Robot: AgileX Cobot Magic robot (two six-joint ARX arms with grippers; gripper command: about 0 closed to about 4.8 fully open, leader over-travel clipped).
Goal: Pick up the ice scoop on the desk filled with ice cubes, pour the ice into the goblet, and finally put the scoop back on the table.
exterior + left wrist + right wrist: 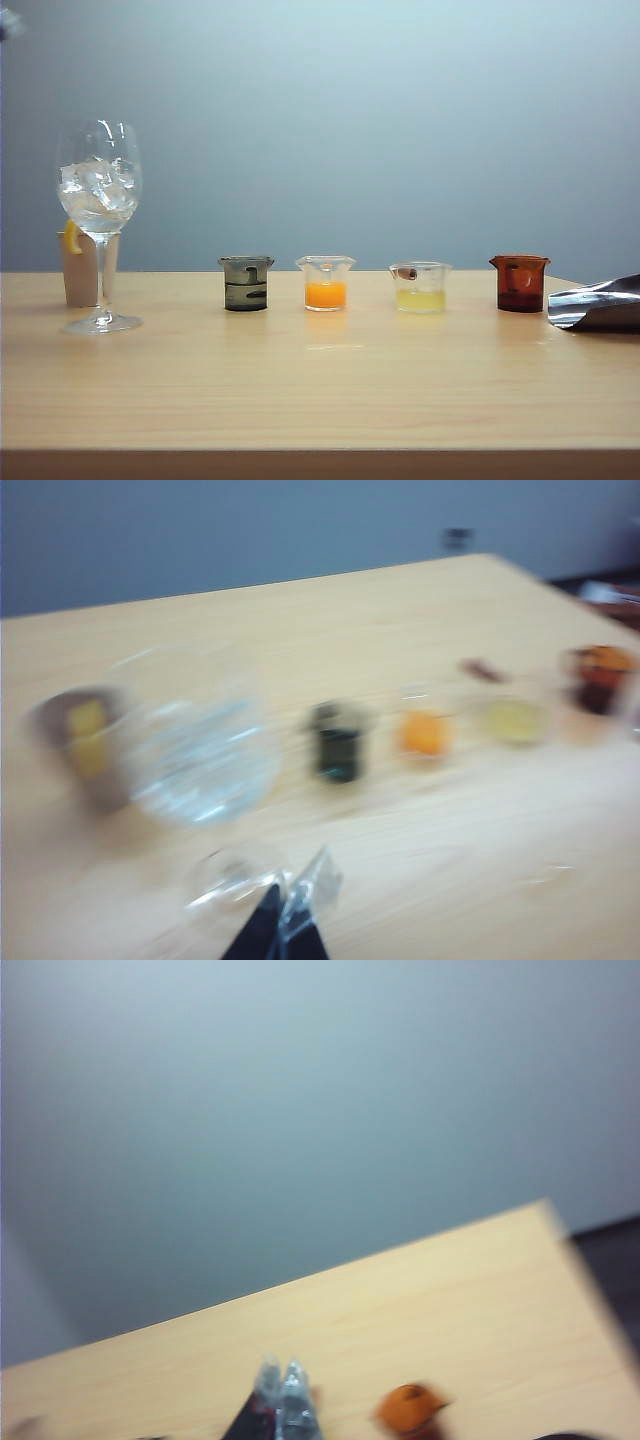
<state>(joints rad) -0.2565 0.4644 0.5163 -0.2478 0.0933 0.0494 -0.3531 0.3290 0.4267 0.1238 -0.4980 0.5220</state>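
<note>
1. On the light wood desk (320,390), at the left of the exterior view, stands the goblet (99,225), upright, its bowl holding the ice cubes (97,188)
2. Just behind the goblet's stem is a short beige cup (82,268) with a yellow slice at its rim
3. Along the middle of the desk runs a row of four small beakers, each apart from its neighbour: a dark grey beaker (246,283), an orange-liquid beaker (325,283), a pale yellow beaker (420,287) and a brown beaker (519,283)
4. At the far right edge of the exterior view the ice scoop (598,305) lies on the desk, just beside the brown beaker; only its shiny bowl shows, the handle cut off by the frame
5. Only a blurred gripper tip appears in the exterior view, at its upper left edge
6. The left gripper (290,920) shows in its blurred wrist view above the desk, near the goblet's foot, its fingertips close together with nothing between them
7. The right gripper (280,1400) shows in its blurred wrist view over the desk, tips pressed together, holding nothing; an orange-brown vessel (408,1410) sits near it
</note>
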